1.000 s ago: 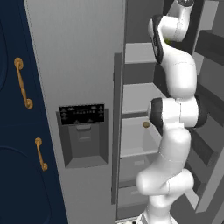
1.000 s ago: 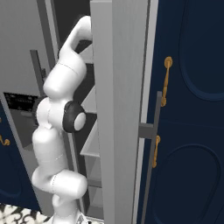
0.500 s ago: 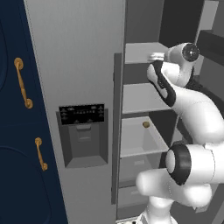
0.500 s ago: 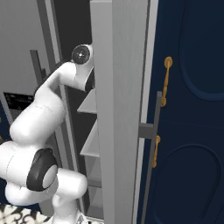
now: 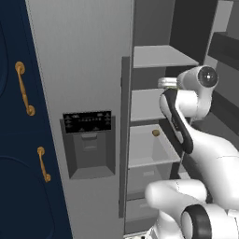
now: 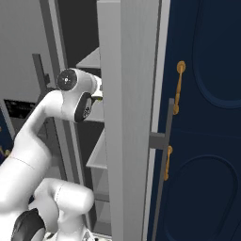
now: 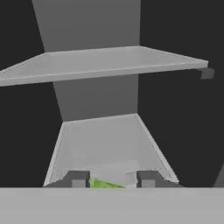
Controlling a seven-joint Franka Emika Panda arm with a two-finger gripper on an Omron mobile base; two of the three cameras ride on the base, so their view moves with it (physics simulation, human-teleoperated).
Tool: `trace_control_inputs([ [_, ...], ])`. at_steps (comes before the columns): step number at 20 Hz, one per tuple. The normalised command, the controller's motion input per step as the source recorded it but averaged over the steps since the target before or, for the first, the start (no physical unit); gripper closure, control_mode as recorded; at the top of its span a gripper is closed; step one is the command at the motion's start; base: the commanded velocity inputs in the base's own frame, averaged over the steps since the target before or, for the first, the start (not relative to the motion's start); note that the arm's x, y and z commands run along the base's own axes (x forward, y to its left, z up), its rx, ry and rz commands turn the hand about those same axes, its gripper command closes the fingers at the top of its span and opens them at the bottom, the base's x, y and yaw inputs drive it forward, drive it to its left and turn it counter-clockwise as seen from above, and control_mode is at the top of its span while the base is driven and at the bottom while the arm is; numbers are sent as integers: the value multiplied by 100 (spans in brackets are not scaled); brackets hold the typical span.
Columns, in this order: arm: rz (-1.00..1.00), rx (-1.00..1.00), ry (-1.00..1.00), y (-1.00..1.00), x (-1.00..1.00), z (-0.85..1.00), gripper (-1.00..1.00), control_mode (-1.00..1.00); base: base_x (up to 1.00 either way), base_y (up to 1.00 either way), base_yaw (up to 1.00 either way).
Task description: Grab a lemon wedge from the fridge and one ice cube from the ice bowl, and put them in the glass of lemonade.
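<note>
**Entry: arm at the open fridge, 1 wedge to fetch**

- Fridge [image 5: 84, 70]: 1 door shut, the dispenser panel [image 5: 88, 140] on it; the other door [image 6: 127, 94] stands open, its shelves bare to the arm.
- Arm: within the last second it has swung down from high above the shelves and folded forward. The wrist is now level with the middle shelf [image 5: 149, 100], reaching into the compartment.
- Other item [image 5: 156, 132]: a small tan lump on the shelf below the wrist, in the same place as a second ago (untouched, as far as the left base view shows).
- Claw [image 7: 113, 180]: the 2 tips stand a little apart over a pale shelf floor [image 7: 100, 144]. A green-yellow sliver [image 7: 103, 183] lies between them. I cannot tell what it is, but the claw seems to be clenched on it.
- Meaning for the task: the reach into the fridge is under way; whether the wedge is already picked up, I cannot tell.
</note>
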Motion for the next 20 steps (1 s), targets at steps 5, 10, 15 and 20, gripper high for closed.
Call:
trace_control_inputs([
  [5, 6, 0, 72, 21, -87, -97, 100, -100, 0, 0, 0],
  [10, 13, 0, 37, 16, -2, -24, 100, -100, 0, 0, 0],
  [15, 4, 0, 0, 5, 0, 0, 100, -100, 0, 0, 0],
  [20, 5, 0, 0, 8, -13, 0, 100, -100, 0, 0, 0],
])
